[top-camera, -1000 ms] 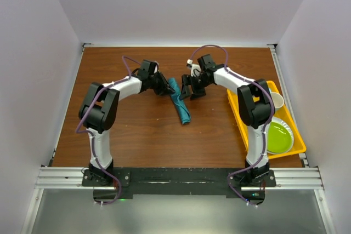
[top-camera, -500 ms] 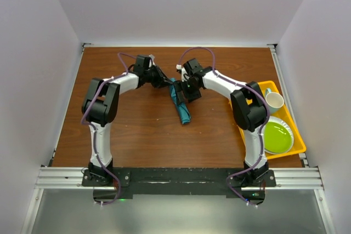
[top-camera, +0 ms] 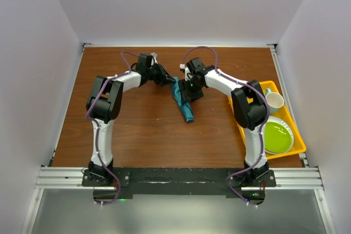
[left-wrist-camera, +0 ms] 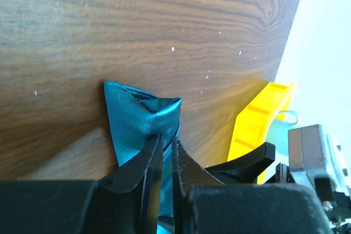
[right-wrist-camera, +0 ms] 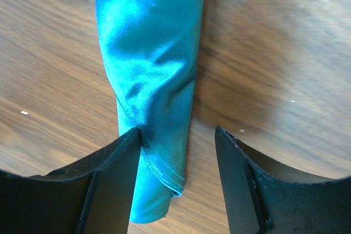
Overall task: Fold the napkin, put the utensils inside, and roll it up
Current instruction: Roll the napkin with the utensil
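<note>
Blocked mid-table (top-camera: 137,130), toward the far edge, by the rolled napkin (top-camera: 184,103), by the left gripper (left-wrist-camera: 166,141) clamped on its far end, and by the right gripper (right-wrist-camera: 178,132) straddling it with jaws apart. Blocked along the right edge by the yellow tray (top-camera: 285,153) with cup (top-camera: 274,101) and plate (top-camera: 277,137). Bare wood toward the left edge, the near edge and both far corners.

table (top-camera: 137,130): brown wood | yellow tray (top-camera: 285,153): right side | in tray: white cup (top-camera: 274,102), green plate (top-camera: 278,137)

Brown wood-grain table (top-camera: 137,130), pale walls (top-camera: 49,53) on three sides.
</note>
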